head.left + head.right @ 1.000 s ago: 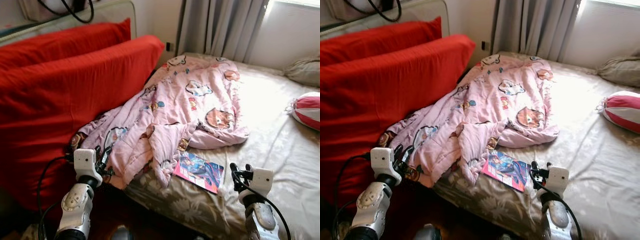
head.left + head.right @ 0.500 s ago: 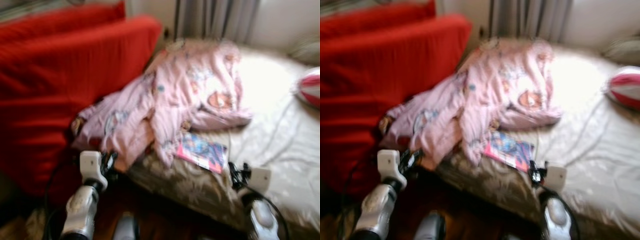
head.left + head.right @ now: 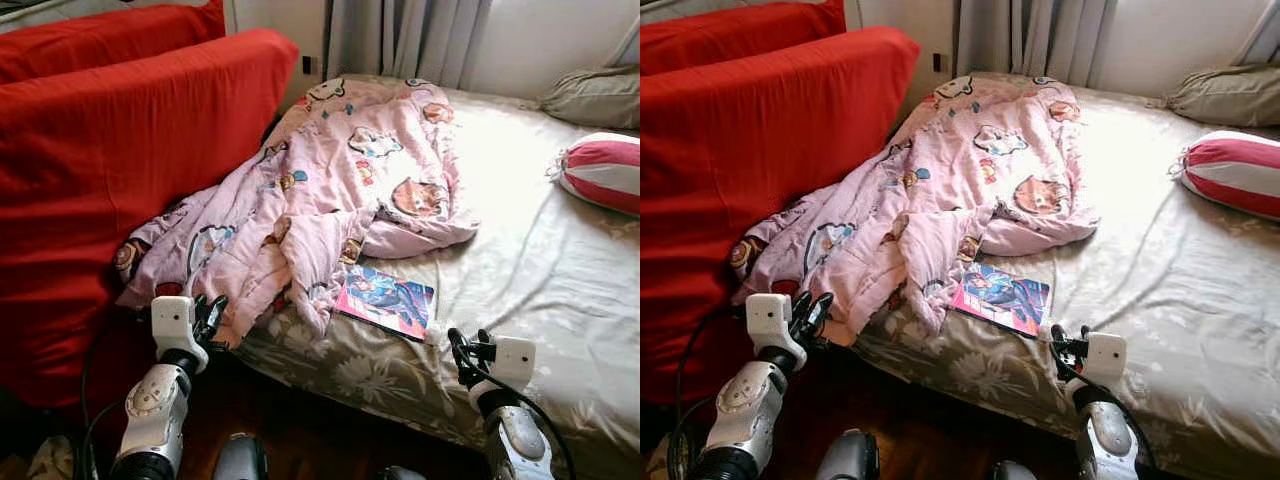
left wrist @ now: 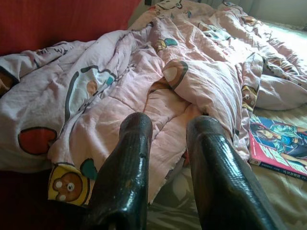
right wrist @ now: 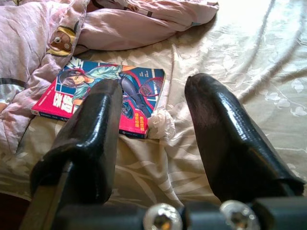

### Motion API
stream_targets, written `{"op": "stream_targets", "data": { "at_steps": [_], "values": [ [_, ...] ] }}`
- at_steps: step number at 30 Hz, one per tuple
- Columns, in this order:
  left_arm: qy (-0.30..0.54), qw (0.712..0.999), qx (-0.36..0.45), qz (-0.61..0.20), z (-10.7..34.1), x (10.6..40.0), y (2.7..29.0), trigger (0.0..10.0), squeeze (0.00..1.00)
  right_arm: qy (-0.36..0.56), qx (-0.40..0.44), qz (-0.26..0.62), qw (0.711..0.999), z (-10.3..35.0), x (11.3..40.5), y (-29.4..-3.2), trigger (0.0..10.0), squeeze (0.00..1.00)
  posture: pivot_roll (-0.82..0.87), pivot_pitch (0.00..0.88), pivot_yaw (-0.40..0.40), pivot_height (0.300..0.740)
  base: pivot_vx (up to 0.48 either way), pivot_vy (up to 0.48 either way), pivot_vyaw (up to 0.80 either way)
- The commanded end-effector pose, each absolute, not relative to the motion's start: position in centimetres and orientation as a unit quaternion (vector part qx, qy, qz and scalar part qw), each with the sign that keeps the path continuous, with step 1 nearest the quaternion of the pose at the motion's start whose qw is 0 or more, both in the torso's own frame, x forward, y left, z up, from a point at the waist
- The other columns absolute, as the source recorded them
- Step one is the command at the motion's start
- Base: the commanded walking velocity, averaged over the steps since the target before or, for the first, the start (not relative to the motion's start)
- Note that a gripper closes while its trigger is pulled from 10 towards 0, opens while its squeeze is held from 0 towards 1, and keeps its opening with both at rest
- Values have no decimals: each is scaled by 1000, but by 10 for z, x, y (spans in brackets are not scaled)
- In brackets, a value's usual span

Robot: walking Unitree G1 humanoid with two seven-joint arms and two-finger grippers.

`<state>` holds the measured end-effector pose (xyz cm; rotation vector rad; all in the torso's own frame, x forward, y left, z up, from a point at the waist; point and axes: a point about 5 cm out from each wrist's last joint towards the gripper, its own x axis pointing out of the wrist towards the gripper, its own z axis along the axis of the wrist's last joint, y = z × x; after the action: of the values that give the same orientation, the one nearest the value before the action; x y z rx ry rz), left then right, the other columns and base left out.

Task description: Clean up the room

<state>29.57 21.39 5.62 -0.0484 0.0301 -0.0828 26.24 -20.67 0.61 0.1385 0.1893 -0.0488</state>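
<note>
- Two grippers hover at the near edge of the bed with the beige floral sheet (image 3: 560,300), both empty.
- Left gripper (image 4: 168,127), fingers spread, points at the crumpled pink cartoon-print quilt (image 3: 330,200) spilling over the bed's left edge beside the big red cushions (image 3: 110,150).
- Right gripper (image 5: 153,91), fingers parted, hangs just before the pink-covered comic book (image 3: 385,300) lying flat beside the quilt.
</note>
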Motion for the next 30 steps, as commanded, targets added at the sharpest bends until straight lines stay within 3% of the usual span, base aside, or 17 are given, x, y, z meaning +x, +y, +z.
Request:
{"op": "stream_targets", "data": {
  "at_steps": [1,30],
  "values": [
    [24,998,-33,-45,52,294,212,10000,0,98,72,-26,992,5,261,-209,10000,0,-27,84,-51,643,259,0,0],
    [24,996,-22,-81,53,292,202,10000,0,131,89,-8,987,-4,260,-201,10000,0,-20,93,-30,643,292,0,0]
  ]
}}
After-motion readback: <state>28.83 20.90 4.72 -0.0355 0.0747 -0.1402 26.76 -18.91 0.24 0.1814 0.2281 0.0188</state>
